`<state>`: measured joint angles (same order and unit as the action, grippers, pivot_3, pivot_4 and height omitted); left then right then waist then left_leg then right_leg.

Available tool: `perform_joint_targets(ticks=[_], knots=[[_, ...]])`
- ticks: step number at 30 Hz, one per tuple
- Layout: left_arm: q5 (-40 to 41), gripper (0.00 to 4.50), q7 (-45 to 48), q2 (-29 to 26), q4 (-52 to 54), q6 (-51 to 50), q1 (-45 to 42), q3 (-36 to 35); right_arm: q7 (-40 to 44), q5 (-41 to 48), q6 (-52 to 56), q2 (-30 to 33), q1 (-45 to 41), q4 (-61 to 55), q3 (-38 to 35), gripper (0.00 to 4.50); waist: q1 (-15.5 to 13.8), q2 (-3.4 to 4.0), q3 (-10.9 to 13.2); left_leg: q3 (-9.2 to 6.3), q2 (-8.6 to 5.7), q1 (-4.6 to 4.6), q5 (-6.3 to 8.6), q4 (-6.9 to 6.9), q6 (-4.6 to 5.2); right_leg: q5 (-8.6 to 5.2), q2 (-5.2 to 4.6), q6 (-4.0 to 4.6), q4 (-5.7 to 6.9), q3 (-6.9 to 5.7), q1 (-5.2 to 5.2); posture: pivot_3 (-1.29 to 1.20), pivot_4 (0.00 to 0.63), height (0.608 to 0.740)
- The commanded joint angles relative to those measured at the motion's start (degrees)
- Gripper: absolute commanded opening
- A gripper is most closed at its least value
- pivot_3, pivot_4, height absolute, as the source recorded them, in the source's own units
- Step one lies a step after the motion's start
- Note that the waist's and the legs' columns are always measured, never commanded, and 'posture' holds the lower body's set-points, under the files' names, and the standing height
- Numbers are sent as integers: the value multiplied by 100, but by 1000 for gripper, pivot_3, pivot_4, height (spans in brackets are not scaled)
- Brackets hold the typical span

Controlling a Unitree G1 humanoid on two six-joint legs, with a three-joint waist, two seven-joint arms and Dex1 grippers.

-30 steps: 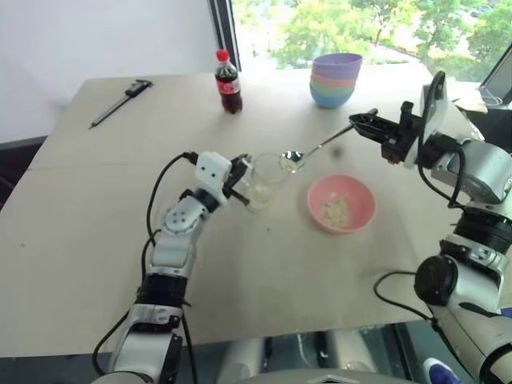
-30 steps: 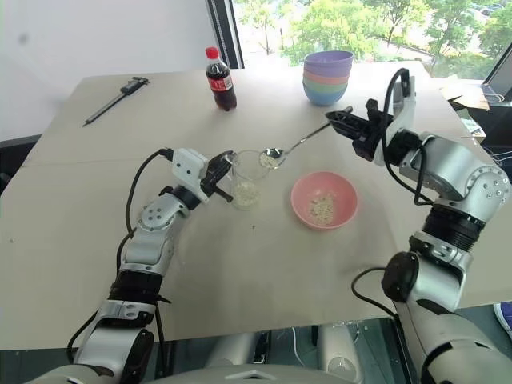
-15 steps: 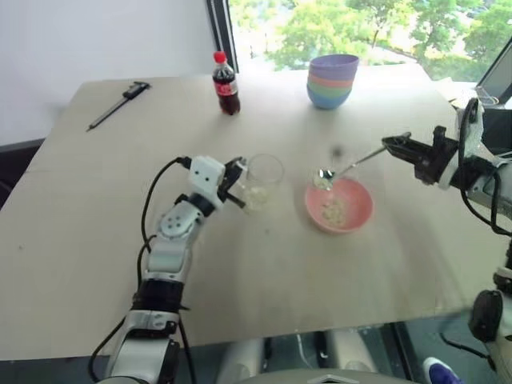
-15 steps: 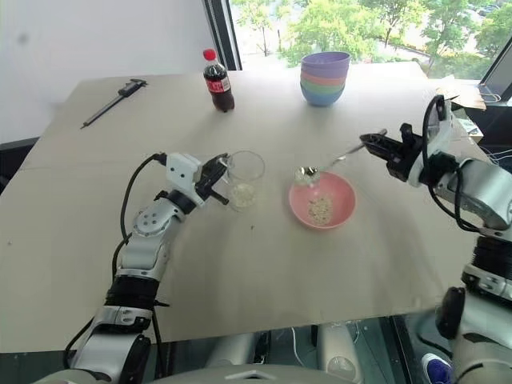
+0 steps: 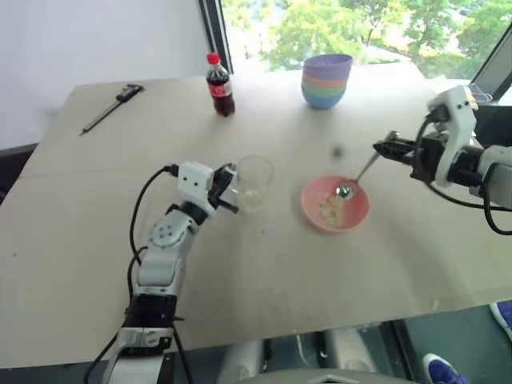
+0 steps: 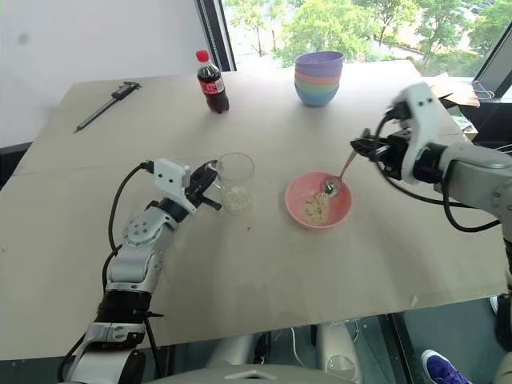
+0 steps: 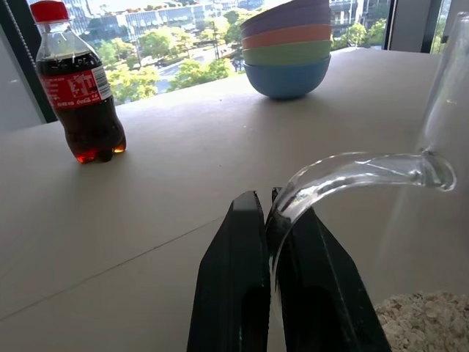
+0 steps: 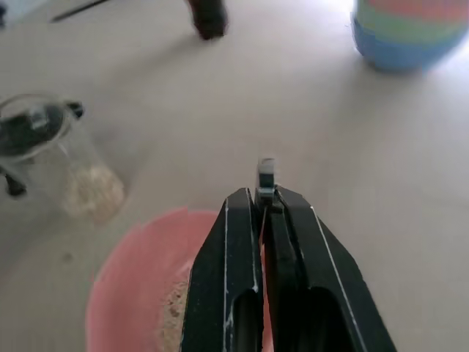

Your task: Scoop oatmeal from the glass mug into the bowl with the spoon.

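The glass mug [image 5: 254,181] stands upright at mid-table with a little oatmeal [image 7: 423,317] in its bottom. My left gripper [image 5: 226,181] is shut on the mug's clear handle [image 7: 344,170]. To its right lies the pink bowl [image 5: 309,198] with a small heap of oatmeal [image 5: 328,210] inside. My right gripper [image 5: 385,148] hovers above the bowl's far right rim, shut on the thin handle of the silver spoon [image 5: 357,177]. The spoon slants down, and its rounded end rests inside the bowl. In the right wrist view the handle's tip [image 8: 267,172] sticks out past the shut fingers.
A cola bottle [image 5: 220,85] and a stack of pastel bowls [image 5: 326,80] stand at the table's far side. A dark caliper [image 5: 110,107] lies at the far left. Bare tabletop spreads in front of the mug and bowl toward the near edge.
My right gripper carried the spoon from above the mug over to the pink bowl, rolled, and dipped the spoon's end into it. The left gripper kept its hold on the mug.
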<state>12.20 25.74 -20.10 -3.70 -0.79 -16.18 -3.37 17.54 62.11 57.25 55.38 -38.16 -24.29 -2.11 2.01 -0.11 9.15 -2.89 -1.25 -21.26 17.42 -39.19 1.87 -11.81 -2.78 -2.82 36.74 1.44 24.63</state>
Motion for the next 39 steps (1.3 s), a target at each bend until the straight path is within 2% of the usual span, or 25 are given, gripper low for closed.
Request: perform_joint_targets(ticks=[1, 3, 5, 11, 14, 17, 21, 27, 33, 39], knots=[[-152, 19, -55, -62, -103, -287, 246, 17, 953, -1128, -725, 363, -82, -344, 304, 0, -28, -3, 1, -2, -1, -1, 0, 0, 0, 0, -2, 0, -1, -2, -1, 0, 150, 740], [-128, 19, -76, -46, -69, -323, 274, 4, 1188, -1359, -826, 388, -55, -327, 317, 0, -49, -7, 2, 0, -5, -2, 0, -1, -1, 0, -10, 0, -5, -2, -2, 0, 150, 740], [-105, 19, -91, -25, -16, -339, 325, 6, 994, -1015, -553, 41, -119, -82, -26, 0, -49, -9, 1, 2, -6, -2, 0, -1, -1, 1, -13, 0, -6, -1, -2, 0, 150, 740], [-67, 19, -125, 57, 86, -365, 422, 38, -389, 679, 248, -1405, -1016, 743, -972, 0, -38, -10, 1, 2, -1, 3, -1, 5, -2, 2, -15, 3, -1, 4, -1, 0, 150, 740], [-63, 19, -158, 142, 94, -372, 438, 67, -1060, 1386, 421, -2045, -1350, 907, -1074, 0, -76, -11, -1, -4, -1, 2, 0, 9, -2, 2, -24, 4, 0, 0, 0, 0, 150, 740], [-62, 19, -175, 229, 106, -374, 452, 89, -1402, 1606, 480, -2455, -1476, 934, -944, 0, -126, -10, -1, -9, -5, -3, 0, 12, -2, 2, -31, 4, -3, -7, 1, 0, 150, 740], [-71, 19, -223, 313, 114, -356, 460, 106, -1578, 1561, 499, -2843, -1508, 922, -679, 0, -140, -10, -2, -20, -14, -23, 0, 9, -2, 2, -38, 4, -5, -18, 11, 0, 150, 740], [-25, 19, -349, 444, 151, -333, 455, 39, -1296, 1224, 668, -2893, -1353, 899, -255, 0, -140, -9, -2, -43, -17, -40, -1, 7, -2, 2, -37, 5, -5, -41, 18, 0, 150, 740], [-47, 19, -403, 536, 122, -304, 408, 93, -1138, 584, 586, -3231, -1406, 932, 243, 0, -131, -8, -2, -47, -21, -40, -1, 5, -3, 2, -36, 5, -4, -46, 18, 0, 150, 740], [-101, 19, -445, 658, 58, -258, 383, 174, -1074, 140, 559, -3652, -1416, 999, 314, 0, -142, -8, -3, -54, -27, -44, -2, 2, -4, 2, -38, 4, -4, -51, 18, 0, 150, 740]])
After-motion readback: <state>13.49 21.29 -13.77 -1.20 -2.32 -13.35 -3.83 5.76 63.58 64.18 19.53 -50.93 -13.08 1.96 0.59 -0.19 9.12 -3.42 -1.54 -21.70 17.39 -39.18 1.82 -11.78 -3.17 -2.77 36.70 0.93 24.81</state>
